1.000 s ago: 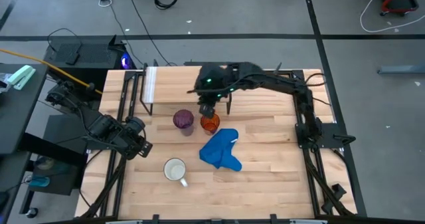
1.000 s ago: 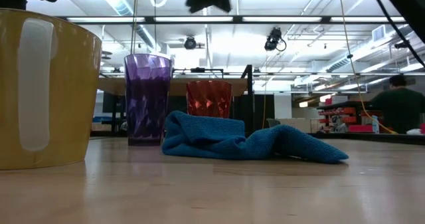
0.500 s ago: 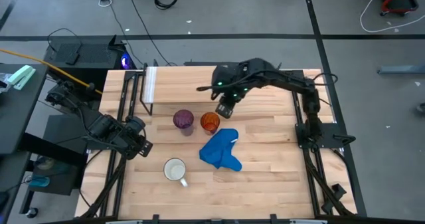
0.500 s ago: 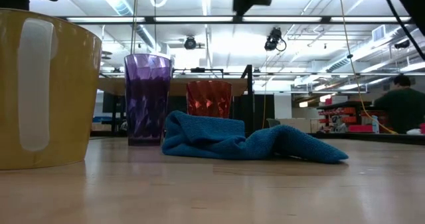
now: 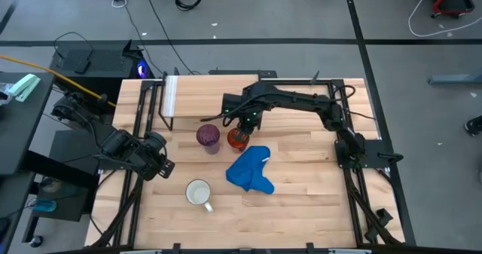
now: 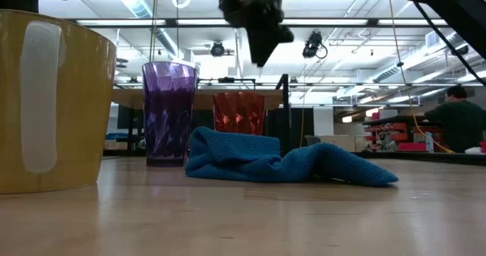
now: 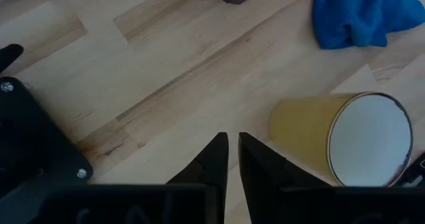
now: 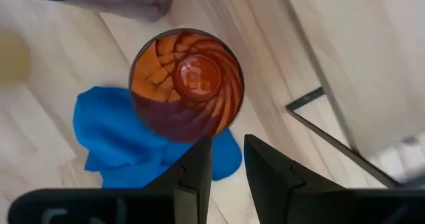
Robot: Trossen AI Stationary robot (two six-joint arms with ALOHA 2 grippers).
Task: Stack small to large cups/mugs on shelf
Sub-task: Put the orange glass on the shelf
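Orange cup [image 5: 238, 138] is sitting upright on the light plank-wood desk [image 5: 301, 186]: faceted translucent plastic, swirl pattern showing inside. Ribbed purple tumbler [image 5: 208, 137] is standing just beside the orange cup, crumpled blue cloth [image 5: 251, 170] lying against the cup's other side, shelf [image 5: 211, 96] just behind it. White-lined mug [image 5: 199, 193] is sitting farther from the cup, past the cloth. Right gripper [image 5: 242, 122] is hovering above the cup, jaws slightly apart, holding nothing. Left gripper [image 5: 161, 167] is waiting near the mug, jaws narrow, empty. Room behind: bright ceiling strips.
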